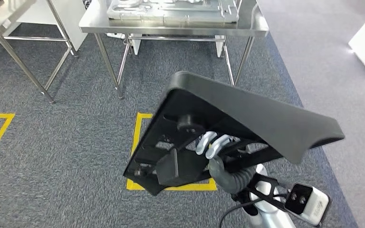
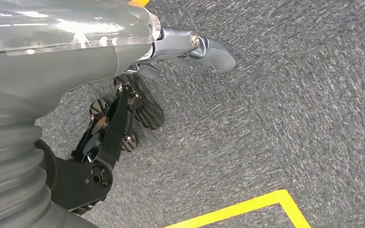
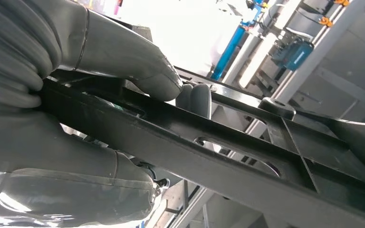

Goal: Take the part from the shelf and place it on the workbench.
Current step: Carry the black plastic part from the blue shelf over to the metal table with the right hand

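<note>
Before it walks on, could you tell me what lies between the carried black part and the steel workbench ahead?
In the head view, just grey carpet with yellow floor tape lies between the black part and the workbench.

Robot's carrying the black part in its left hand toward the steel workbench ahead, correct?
Not quite: the right hand grips the black part, as the head view and right wrist view show. The left hand hangs over carpet, holding nothing. The steel workbench is ahead.
</note>
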